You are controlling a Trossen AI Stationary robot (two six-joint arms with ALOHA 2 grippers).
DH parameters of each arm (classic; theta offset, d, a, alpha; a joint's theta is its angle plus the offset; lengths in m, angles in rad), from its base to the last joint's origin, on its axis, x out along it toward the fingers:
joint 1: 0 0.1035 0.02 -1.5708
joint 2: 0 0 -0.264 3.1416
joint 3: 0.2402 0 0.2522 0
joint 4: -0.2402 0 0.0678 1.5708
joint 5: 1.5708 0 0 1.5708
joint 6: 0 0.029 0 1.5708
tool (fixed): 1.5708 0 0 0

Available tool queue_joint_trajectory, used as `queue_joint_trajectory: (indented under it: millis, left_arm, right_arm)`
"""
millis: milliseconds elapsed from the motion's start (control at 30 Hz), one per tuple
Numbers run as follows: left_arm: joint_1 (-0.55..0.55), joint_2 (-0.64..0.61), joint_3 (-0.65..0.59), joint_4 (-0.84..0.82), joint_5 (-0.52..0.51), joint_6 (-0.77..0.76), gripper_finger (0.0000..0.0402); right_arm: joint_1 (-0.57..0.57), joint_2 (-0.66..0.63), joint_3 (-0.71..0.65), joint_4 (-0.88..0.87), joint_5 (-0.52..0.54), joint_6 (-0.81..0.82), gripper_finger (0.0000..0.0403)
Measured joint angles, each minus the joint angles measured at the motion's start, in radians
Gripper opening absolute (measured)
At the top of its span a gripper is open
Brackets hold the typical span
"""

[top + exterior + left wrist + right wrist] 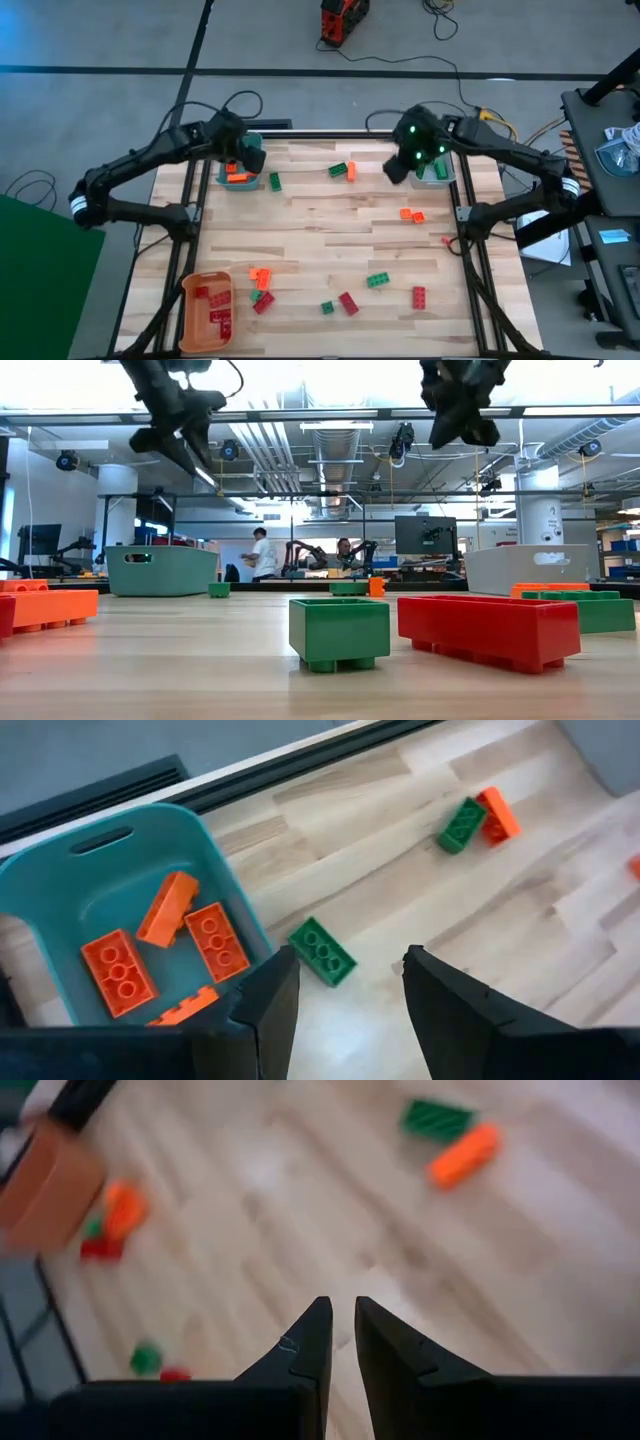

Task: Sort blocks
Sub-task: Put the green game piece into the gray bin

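Note:
Red, orange and green blocks lie scattered on the wooden table (330,235). My left gripper (345,982) hangs open over the teal bin's (60,885) table-side rim at the far left, with nothing between its fingers. Several orange blocks (190,935) lie in that bin. A green block (322,951) lies flat on the table just outside it. My right gripper (341,1332) hovers above bare table beside the grey bin (437,175) at the far right. Its fingers are nearly together and hold nothing. A green and orange pair (342,171) lies between the two grippers.
An orange bin (208,310) holding red blocks stands at the near left corner. Loose blocks lie along the near side: orange (260,277), green (378,281) and red (419,296). Another orange block (411,214) lies right of centre. The table's middle is bare wood.

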State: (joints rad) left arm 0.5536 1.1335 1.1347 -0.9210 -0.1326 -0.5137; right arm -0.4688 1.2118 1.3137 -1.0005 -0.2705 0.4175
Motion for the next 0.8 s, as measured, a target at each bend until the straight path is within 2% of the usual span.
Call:
queue_joint_trajectory:
  millis: [167, 567, 667, 800]
  left_arm:
    - [-0.014, -0.037, 0.0, 0.003, -0.001, 0.024, 0.0157]
    - [-0.014, -0.066, 0.0, 0.005, -0.001, 0.097, 0.0157]
    - [-0.014, -0.066, 0.0, 0.015, -0.001, 0.122, 0.0157]
    - [-0.014, -0.066, 0.0, 0.026, -0.001, 0.144, 0.0157]
  right_arm:
    - [0.165, 0.0, 0.0, -0.015, -0.01, -0.051, 0.0038]
    - [0.501, 0.0, 0.0, -0.012, 0.024, -0.024, 0.0042]
    - [0.571, 0.0, 0.0, -0.012, 0.062, -0.024, 0.006]
    - [0.654, 0.016, 0.0, -0.012, 0.111, -0.045, 0.0108]
